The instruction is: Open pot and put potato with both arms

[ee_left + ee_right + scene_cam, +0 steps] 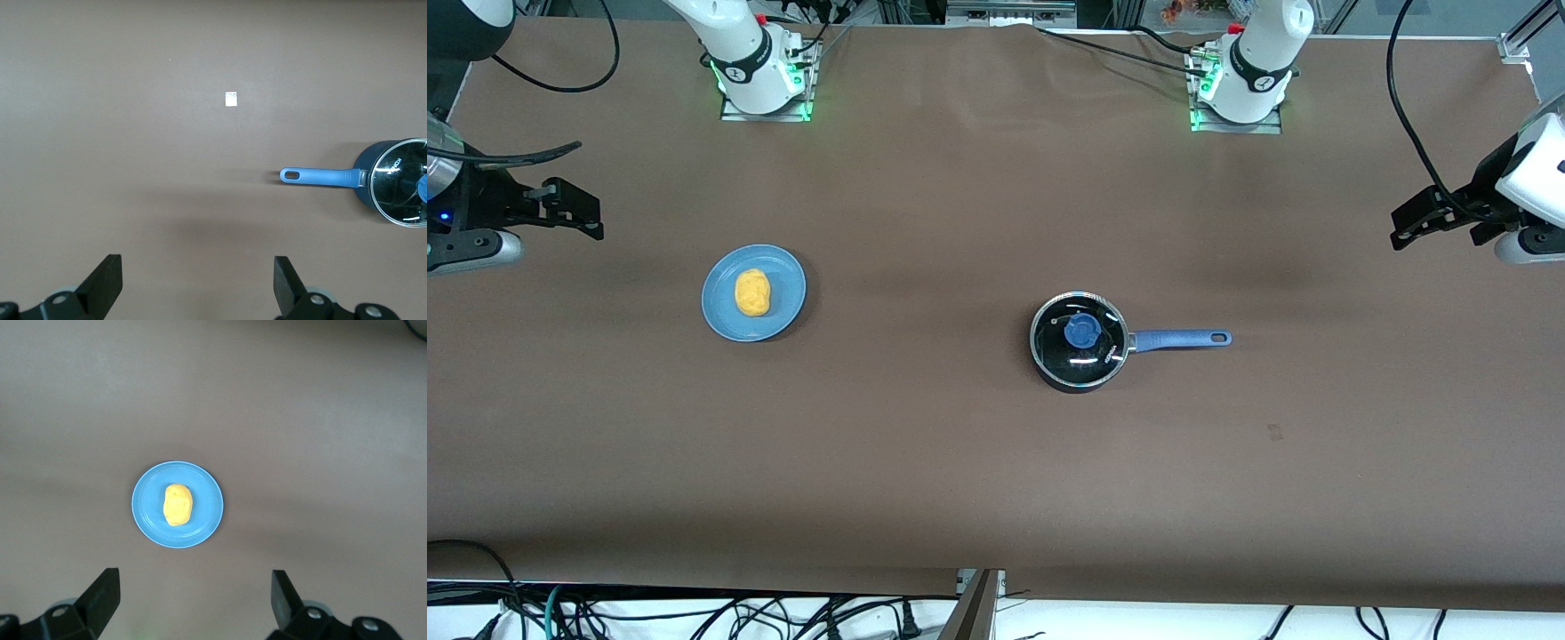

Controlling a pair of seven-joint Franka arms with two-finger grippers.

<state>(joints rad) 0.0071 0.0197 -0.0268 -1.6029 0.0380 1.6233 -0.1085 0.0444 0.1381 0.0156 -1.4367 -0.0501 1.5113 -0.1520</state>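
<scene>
While both my arms wait high at the table ends, my left gripper [1440,218] hangs w/ fingers spread wide, holding nothing, and my right gripper [574,209] is likewise parted & empty. Pot [1079,340] sits mid-table, glass lid [1080,338] on, handle [1178,339] pointing toward the left arm's end. Potato [752,292] lies on the blue plate [725,320], toward the right arm's end, well apart from the pot.

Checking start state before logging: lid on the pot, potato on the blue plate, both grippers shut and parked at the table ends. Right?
One error: both grippers are open. The wrist views show the left gripper and right gripper with fingers spread wide. Lid on the pot and potato on the blue plate hold.
</scene>
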